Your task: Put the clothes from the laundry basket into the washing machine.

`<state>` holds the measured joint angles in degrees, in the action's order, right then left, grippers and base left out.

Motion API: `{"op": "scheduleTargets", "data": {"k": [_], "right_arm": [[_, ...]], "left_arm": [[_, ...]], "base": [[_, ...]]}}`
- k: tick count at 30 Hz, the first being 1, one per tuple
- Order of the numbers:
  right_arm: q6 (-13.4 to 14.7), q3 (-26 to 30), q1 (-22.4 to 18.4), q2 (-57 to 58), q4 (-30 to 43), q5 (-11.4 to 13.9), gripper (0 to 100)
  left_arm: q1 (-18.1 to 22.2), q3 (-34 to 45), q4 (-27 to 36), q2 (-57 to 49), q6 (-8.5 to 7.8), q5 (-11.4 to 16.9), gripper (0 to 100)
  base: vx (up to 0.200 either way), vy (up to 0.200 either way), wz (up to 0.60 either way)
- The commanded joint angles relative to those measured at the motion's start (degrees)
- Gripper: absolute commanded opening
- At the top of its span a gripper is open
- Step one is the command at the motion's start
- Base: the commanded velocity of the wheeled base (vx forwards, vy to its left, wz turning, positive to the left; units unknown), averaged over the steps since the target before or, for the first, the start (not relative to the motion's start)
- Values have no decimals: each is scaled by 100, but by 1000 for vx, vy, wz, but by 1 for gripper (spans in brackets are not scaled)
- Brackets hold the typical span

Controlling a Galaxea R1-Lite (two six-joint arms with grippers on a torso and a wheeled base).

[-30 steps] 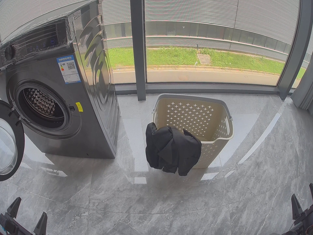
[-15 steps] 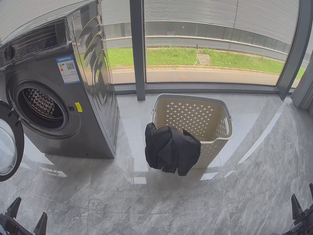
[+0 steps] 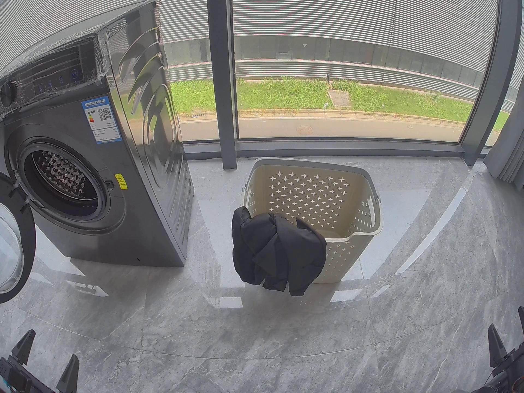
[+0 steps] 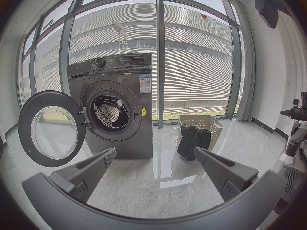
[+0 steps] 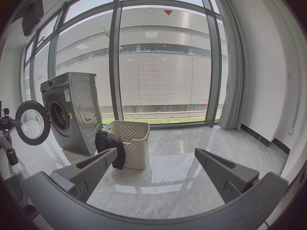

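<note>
My left gripper (image 4: 155,150) and right gripper (image 5: 155,150) are both spread wide and empty, well short of the laundry basket (image 3: 345,253). The black garment (image 3: 275,252) hangs over the basket's near rim, mostly outside. I judge a shallow pinch could drop it to the floor or tip the basket. A trailing sleeve might snag the washing machine (image 3: 136,154) door (image 3: 13,246), left of the basket. The basket's bottom is hidden from me.

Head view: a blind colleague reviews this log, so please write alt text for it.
A black garment hangs over the near rim of a cream laundry basket on a grey tiled floor; left of it stands a grey washing machine, door open.
</note>
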<state>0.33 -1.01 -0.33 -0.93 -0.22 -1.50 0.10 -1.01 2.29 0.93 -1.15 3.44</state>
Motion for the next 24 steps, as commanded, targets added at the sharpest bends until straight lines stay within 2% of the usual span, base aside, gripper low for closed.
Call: {"op": "scheduleTargets", "data": {"k": [1,5,17,24], "right_arm": [[2,101,-2,93,-4,1,100],[2,101,-2,93,-4,1,100],[2,101,-2,93,-4,1,100],[-7,101,-11,93,-4,1,100]], "left_arm": [[-1,101,-1,-93,0,-10,100],[-1,92,-1,-93,0,-10,100],[-1,101,-1,-93,0,-1,100],[-1,101,-1,-93,-8,-1,100]], "base": [[200,0,0],[200,0,0],[0,0,0],[171,0,0]]}}
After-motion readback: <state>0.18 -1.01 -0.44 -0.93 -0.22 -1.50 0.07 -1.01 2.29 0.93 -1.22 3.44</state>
